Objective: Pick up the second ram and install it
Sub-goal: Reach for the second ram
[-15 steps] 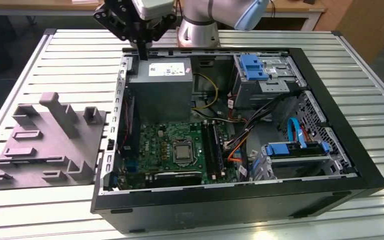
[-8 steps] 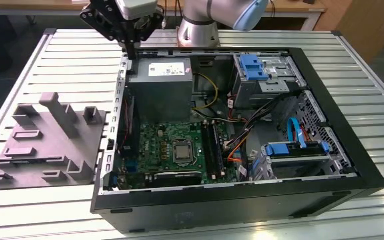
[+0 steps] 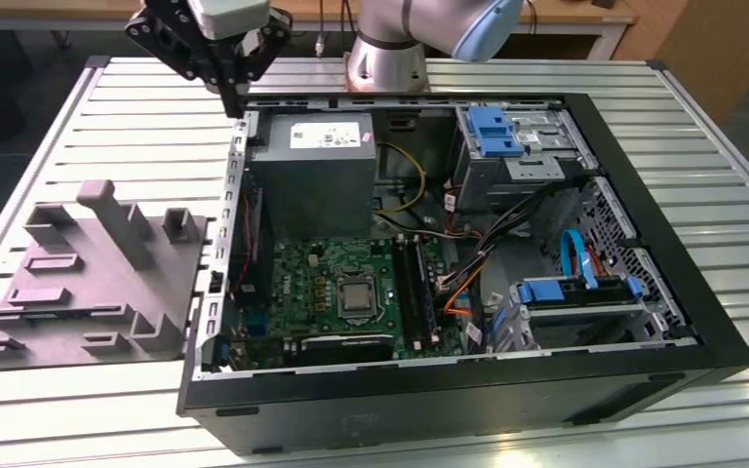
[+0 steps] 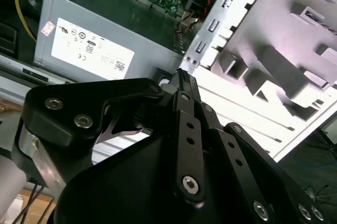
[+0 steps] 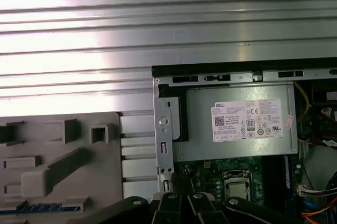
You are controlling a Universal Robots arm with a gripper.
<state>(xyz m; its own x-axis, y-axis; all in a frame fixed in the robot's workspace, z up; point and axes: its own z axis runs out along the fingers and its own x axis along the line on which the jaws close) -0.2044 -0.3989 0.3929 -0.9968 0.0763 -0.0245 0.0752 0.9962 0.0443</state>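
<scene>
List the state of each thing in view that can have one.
computer case: lying on its side, side panel off, inside exposed.
pincer: shut, empty, over a corner of the computer case.
second ram: resting in the grey holder, not gripped.
grey holder: flat on the table beside the computer case.
processor socket: uncovered, no cooler on it.

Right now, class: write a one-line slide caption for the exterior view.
Robot pincer poised over a corner of the open computer case, grey fixture alongside.
</scene>
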